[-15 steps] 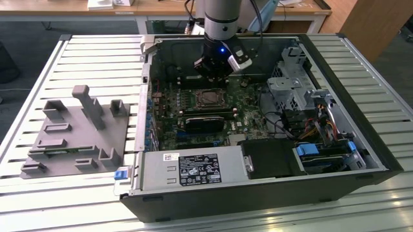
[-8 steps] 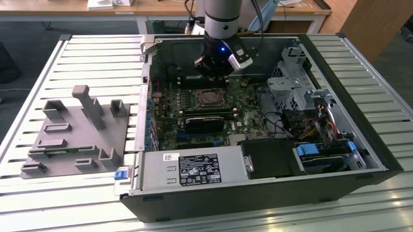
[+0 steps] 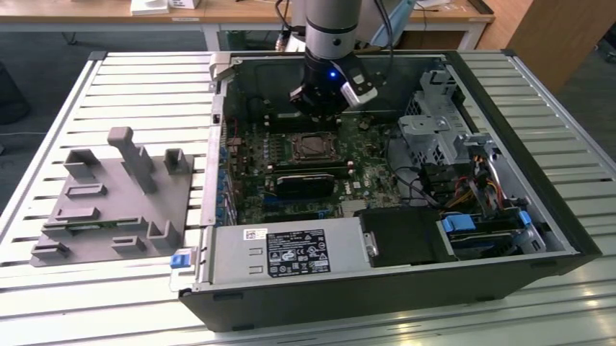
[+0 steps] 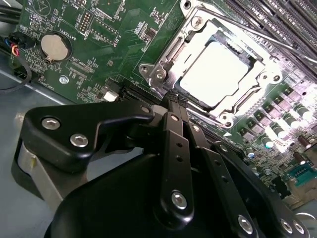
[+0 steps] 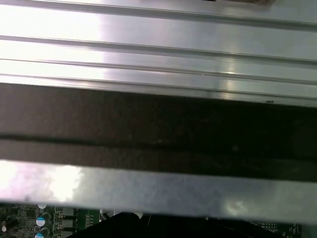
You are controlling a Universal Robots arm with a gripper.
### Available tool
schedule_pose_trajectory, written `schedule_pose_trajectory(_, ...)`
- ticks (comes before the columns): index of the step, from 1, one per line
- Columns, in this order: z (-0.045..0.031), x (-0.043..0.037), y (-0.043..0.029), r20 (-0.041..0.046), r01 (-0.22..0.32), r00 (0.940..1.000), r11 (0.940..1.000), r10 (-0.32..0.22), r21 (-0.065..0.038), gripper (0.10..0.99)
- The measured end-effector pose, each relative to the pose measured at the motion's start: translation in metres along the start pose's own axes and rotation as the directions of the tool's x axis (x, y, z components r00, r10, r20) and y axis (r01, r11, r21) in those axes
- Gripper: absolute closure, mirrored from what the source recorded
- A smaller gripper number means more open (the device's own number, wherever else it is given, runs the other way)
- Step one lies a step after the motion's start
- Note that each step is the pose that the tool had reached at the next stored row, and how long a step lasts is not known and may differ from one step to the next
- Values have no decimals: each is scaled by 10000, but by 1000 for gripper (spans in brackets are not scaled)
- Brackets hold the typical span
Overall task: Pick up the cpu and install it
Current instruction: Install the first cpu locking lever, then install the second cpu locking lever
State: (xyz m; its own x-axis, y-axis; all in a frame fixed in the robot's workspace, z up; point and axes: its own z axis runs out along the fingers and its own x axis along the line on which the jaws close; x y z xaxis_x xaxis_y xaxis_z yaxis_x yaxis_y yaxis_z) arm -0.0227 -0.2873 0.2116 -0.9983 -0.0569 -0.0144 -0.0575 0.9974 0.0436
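While the black two-fingered gripper (image 4: 174, 99) is hanging over the green motherboard (image 3: 318, 169) inside the open black computer case (image 3: 539, 216), its fingers are pressing together, gripping nothing; the flat, square, silvery-grey cpu (image 4: 218, 74) is sitting in its metal-framed socket (image 4: 163, 74), close to the fingertips (image 4: 172, 100).
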Motion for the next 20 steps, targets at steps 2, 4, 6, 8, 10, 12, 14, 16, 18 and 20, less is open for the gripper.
schedule_pose_trajectory(2,0,-1,-8,0,0,10000,10000,0,0,980)
schedule_pose_trajectory(4,-1,0,-19,0,0,10000,10000,0,0,980)
schedule_pose_trajectory(6,-2,0,-32,-1,0,10000,10000,0,0,980)
schedule_pose_trajectory(8,-2,1,-46,0,0,10000,10000,0,0,980)
schedule_pose_trajectory(10,-3,2,-62,1,0,10000,10000,0,-1,980)
schedule_pose_trajectory(12,-3,3,-79,0,-1,10000,10000,1,-1,980)
schedule_pose_trajectory(14,-4,4,-98,1,-1,10000,10000,1,-1,980)
schedule_pose_trajectory(16,-6,5,-125,0,0,10000,10000,0,0,980)
schedule_pose_trajectory(18,-6,6,-139,1,-1,10000,10000,1,-2,980)
schedule_pose_trajectory(20,-25,6,-140,0,-1,10000,10000,1,0,980)
